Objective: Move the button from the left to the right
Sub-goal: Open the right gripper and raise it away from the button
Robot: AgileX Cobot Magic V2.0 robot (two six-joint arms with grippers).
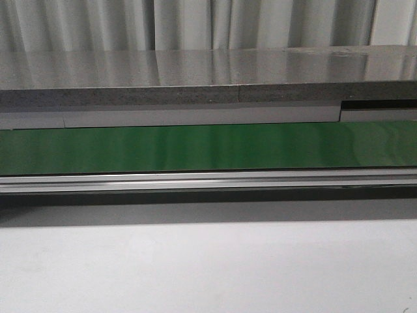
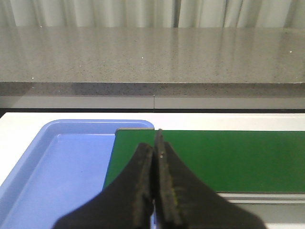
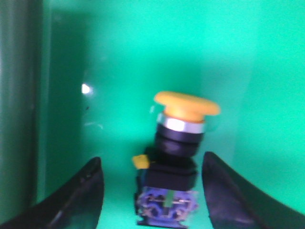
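Right tool (image 3: 151, 191) spread wide, fingers either side of the button (image 3: 175, 157) on the green belt (image 3: 143, 57) — straddling it, apparently for a grasp; not touching; left tool (image 2: 155, 157) pinched together, holding nothing, parked over the blue tray (image 2: 57, 171).

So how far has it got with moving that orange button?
Early, by the look of it. Done: the right gripper is open, one finger on each side of the button, which lies on the green belt. In hand: moving into place for the grasp; the fingers show no contact yet. Left: lifting, carrying it across and setting it down. The left gripper is shut on nothing, above the blue tray, which looks empty.
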